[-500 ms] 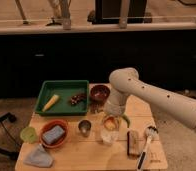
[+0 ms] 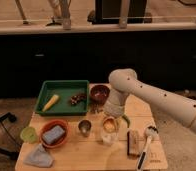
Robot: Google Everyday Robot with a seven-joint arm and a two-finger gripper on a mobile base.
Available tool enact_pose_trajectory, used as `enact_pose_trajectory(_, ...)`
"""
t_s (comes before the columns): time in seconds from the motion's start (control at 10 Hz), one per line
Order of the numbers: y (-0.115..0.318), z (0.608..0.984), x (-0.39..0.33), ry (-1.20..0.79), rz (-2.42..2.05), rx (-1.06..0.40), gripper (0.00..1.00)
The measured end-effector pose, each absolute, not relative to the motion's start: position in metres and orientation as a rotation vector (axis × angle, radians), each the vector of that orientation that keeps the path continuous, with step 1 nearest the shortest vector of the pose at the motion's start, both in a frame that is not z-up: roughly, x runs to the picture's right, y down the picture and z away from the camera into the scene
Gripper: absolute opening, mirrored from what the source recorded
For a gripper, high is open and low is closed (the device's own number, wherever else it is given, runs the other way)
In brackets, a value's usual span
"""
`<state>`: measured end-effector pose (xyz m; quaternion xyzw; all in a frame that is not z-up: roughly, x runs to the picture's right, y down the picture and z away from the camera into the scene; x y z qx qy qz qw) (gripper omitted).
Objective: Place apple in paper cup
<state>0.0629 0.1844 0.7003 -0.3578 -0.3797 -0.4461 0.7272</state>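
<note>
The apple point(image 2: 109, 125), yellow-orange, sits just below the tip of my gripper point(image 2: 110, 120), which comes down from the white arm point(image 2: 156, 97) on the right and is shut. The apple overlaps the mouth of the pale paper cup point(image 2: 107, 139), which stands near the front middle of the wooden table point(image 2: 81, 150), but I cannot tell whether they touch.
A shiny metal cup point(image 2: 84, 127) stands left of the paper cup. An orange bowl with a blue sponge point(image 2: 54, 134), a light green cup point(image 2: 28, 134) and a grey cloth point(image 2: 38, 156) lie front left. A green tray point(image 2: 62, 96) holds a corn-like piece point(image 2: 50, 102). A dark red bowl point(image 2: 99, 92), a brown block point(image 2: 133, 141) and a brush point(image 2: 146, 141) are near.
The gripper has dropped slightly toward the paper cup. Nothing else has moved.
</note>
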Motion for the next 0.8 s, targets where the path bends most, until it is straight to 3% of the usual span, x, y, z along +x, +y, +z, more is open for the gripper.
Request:
enact_pose_trajectory(0.5, 0.193, 0.695, 0.066, -0.857, -0.965, -0.804, 0.04)
enact_pose_trajectory(0.8, 0.197, 0.693, 0.065, -0.891, -0.960, -0.795, 0.31)
